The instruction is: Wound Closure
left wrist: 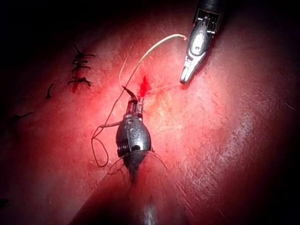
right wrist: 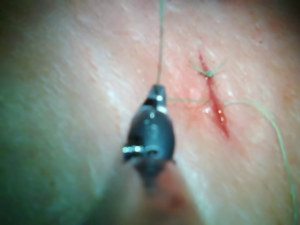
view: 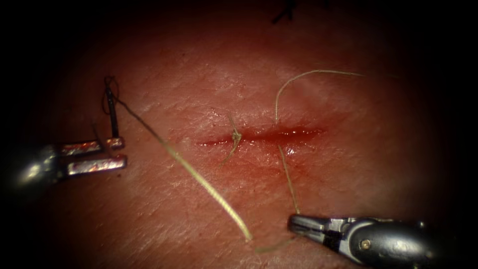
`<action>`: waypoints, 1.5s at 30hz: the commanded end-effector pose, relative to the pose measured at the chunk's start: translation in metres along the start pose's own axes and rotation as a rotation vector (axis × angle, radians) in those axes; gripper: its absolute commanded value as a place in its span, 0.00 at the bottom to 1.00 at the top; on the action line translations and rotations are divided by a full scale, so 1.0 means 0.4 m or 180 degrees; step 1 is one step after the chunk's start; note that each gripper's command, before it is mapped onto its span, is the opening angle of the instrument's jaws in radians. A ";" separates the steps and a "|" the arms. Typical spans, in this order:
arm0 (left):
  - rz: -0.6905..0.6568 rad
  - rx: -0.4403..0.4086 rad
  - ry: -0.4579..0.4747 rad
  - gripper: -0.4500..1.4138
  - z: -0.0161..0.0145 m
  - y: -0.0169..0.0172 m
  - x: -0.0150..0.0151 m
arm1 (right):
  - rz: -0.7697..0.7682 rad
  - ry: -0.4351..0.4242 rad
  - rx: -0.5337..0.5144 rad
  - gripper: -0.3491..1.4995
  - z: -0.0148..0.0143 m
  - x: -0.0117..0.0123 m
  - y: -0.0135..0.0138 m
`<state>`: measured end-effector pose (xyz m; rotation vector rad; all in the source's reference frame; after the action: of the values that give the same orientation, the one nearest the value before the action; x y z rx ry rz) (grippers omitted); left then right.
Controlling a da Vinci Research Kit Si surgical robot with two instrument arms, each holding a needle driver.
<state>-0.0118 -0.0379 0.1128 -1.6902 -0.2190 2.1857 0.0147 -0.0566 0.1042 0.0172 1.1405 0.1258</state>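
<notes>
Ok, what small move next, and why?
Probably ease the right end effector, shut on the thread, away from the cut: a slack loop lies beyond it, while the left end effector holds the needle near one end, clear of the tissue.

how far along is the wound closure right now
Done: one knot with cut ends sits on the cut, toward its left end. In hand: a thread crosses the cut further right; the right tool is shut on it below the cut, and the left tool holds the needle, out of the tissue, left of the cut. Left: that stitch is untied, and the cut's right part gapes with red fluid.
</notes>
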 end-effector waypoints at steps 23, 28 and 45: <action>0.0015 -0.0019 -0.0012 0.00 0.0024 -0.0006 -0.0024 | -0.0018 -0.0021 0.0097 0.00 -0.0169 0.0088 -0.0215; 0.0017 -0.0023 -0.0020 0.00 0.0024 -0.0006 -0.0026 | -0.0001 -0.0045 0.0112 0.00 -0.0172 0.0105 -0.0232; 0.0014 0.0026 -0.0086 0.00 -0.0076 -0.0051 -0.0043 | 0.0129 0.0055 -0.0057 0.82 -0.0316 0.0011 -0.0034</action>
<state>-0.0076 -0.0370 0.1136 -1.6576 -0.2134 2.2103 0.0032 -0.0584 0.0976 0.0238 1.1632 0.1764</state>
